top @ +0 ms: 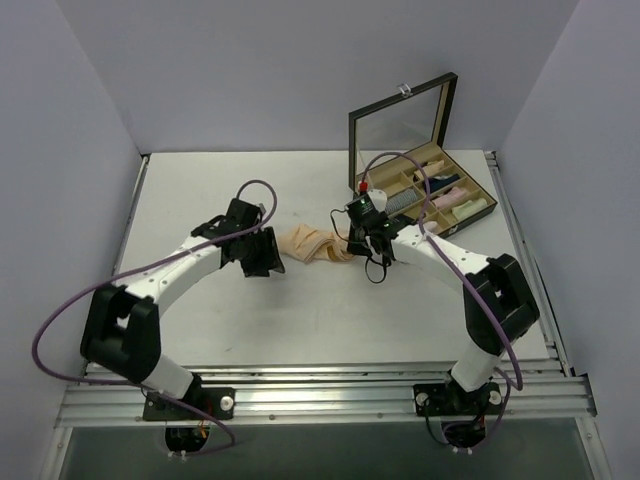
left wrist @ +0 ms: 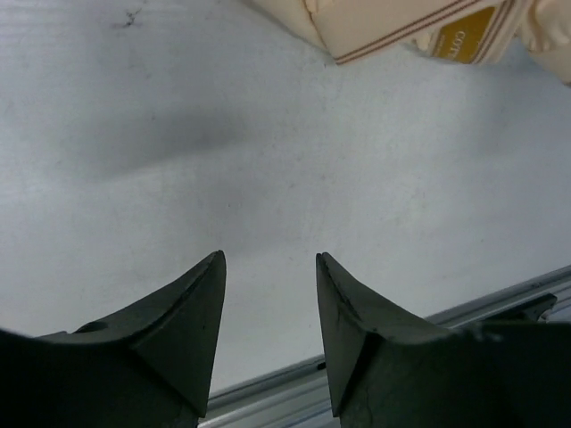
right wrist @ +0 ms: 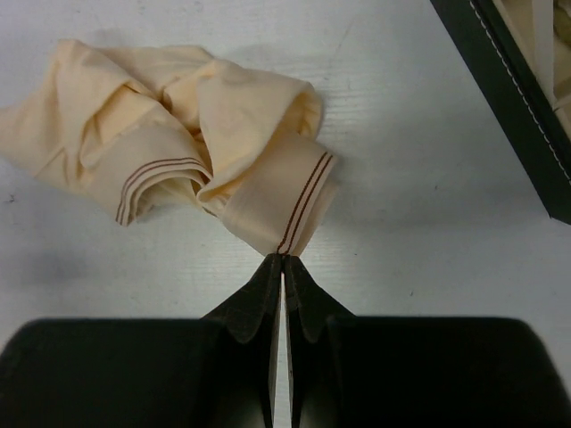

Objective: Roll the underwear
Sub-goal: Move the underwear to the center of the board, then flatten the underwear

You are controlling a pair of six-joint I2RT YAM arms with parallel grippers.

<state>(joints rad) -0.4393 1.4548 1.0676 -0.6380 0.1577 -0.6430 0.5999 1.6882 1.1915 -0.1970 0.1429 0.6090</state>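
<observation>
The underwear (top: 313, 245) is a crumpled pale peach cloth with thin brown stripes, lying mid-table between the arms. In the right wrist view the underwear (right wrist: 205, 152) is bunched, and my right gripper (right wrist: 284, 259) is shut on a striped band at its near edge. The right gripper (top: 358, 243) sits at the cloth's right end. My left gripper (left wrist: 269, 259) is open and empty over bare table; only the garment's edge (left wrist: 393, 27) shows at the top of its view. The left gripper (top: 268, 258) sits just left of the cloth.
An open black box (top: 424, 195) with a mirrored lid stands at the back right, its compartments holding pink, cream and dark cloth rolls. Its corner (right wrist: 508, 98) shows in the right wrist view. A metal rail (top: 320, 385) runs along the table's near edge.
</observation>
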